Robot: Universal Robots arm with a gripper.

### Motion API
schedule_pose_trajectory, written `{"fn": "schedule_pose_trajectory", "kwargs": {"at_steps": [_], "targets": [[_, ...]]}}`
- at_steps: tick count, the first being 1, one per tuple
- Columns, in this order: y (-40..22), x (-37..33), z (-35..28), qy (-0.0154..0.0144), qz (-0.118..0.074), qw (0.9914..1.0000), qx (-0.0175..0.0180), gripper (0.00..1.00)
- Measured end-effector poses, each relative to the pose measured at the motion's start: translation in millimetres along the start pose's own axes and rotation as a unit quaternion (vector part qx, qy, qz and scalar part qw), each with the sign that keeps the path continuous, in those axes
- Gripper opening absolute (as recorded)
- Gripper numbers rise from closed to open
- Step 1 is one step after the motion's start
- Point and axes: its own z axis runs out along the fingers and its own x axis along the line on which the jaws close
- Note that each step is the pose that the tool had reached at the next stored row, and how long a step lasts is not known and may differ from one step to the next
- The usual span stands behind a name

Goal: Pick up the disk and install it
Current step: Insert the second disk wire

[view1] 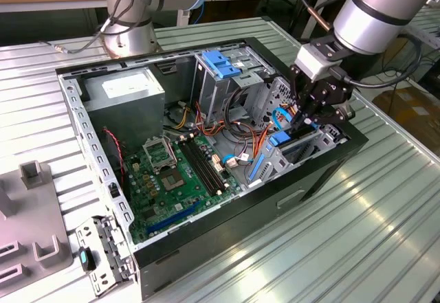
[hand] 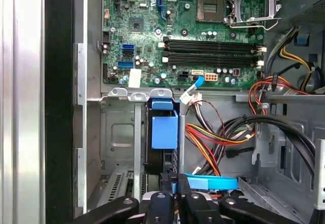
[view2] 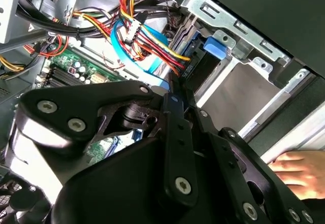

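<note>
The disk (hand: 152, 159) stands on edge in the lower drive bay at the front of the open computer case (view1: 206, 241), its blue plastic rail (hand: 165, 126) on top. In the exterior view the disk's blue rail (view1: 278, 139) shows at the bay on the exterior view's right. My gripper (view1: 309, 121) hangs right over that bay. In the first wrist view my gripper (hand: 174, 181) has its black fingers pinched close on the disk's thin blue-edged end. In the second wrist view my gripper (view2: 175, 100) reaches to the dark disk (view2: 202, 74) inside the metal bay.
Red, yellow and blue cables (hand: 218, 137) crowd the space beside the bay. The green motherboard (view1: 175, 172), a grey power-supply box (view1: 127, 86) and a drive cage with a blue handle (view1: 220, 66) sit in the case. A person's hand (view2: 299, 168) rests outside the case.
</note>
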Motion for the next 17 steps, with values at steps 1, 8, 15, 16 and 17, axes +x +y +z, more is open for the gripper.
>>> {"fn": "schedule_pose_trajectory", "kwargs": {"at_steps": [1, 8, 15, 16, 17], "targets": [[0.0, 0.1, 0.9, -0.0003, 0.000, 1.00000, -0.0001, 0.16], [0.0, 0.5, 2.4, -0.0010, 0.000, 1.00000, 0.0000, 0.16], [0.0, 0.5, 2.4, -0.0016, 0.000, 1.00000, 0.0000, 0.17], [0.0, 0.4, 2.2, -0.0026, 0.000, 1.00000, 0.0001, 0.17], [-0.1, 0.4, -0.2, -0.0020, 0.000, 1.00000, 0.0000, 0.24]]}}
